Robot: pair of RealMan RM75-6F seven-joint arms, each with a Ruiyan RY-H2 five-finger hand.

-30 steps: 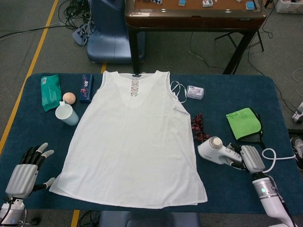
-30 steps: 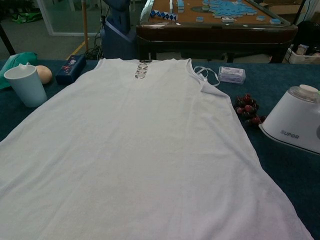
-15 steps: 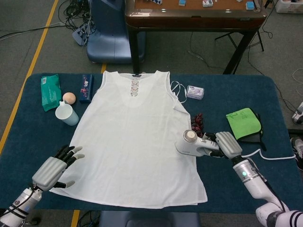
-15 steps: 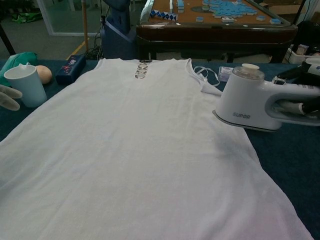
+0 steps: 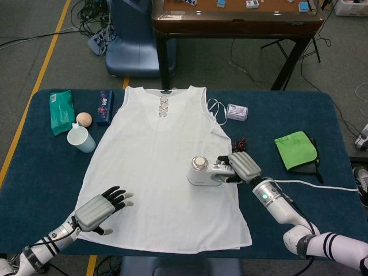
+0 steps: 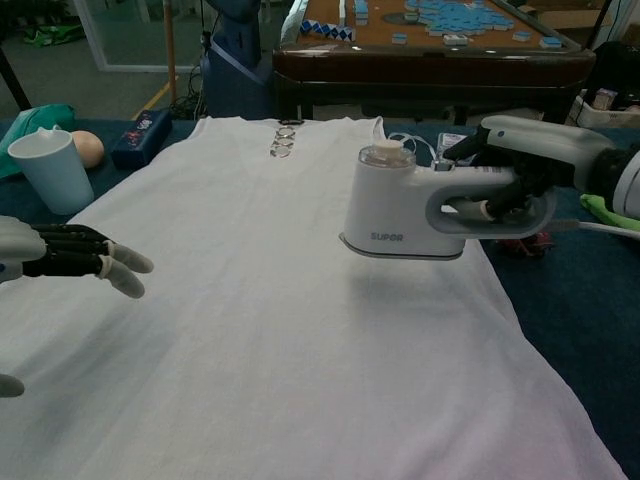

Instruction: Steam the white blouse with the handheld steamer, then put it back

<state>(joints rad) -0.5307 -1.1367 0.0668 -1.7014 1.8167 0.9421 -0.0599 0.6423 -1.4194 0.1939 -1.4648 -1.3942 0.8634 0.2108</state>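
The white blouse (image 5: 155, 172) (image 6: 270, 300) lies spread flat on the blue table (image 5: 287, 224). My right hand (image 5: 242, 167) (image 6: 530, 160) grips the handle of the white handheld steamer (image 5: 204, 172) (image 6: 400, 205), which hovers over the blouse's right side, its plate facing down. Its cord (image 5: 322, 185) trails off to the right. My left hand (image 5: 99, 210) (image 6: 60, 255) hangs open over the blouse's lower left edge, fingers spread, holding nothing.
At the left stand a white cup (image 5: 80, 139) (image 6: 45, 170), an egg-like ball (image 5: 84, 119), a dark box (image 5: 104, 106) and a green packet (image 5: 60, 111). A small white pack (image 5: 237, 112), red berries (image 5: 240, 142) and a green cloth (image 5: 295, 150) lie on the right.
My right hand lifted the steamer from the table's right and carried it left over the blouse. My left hand moved in from the lower left corner to the blouse's edge.
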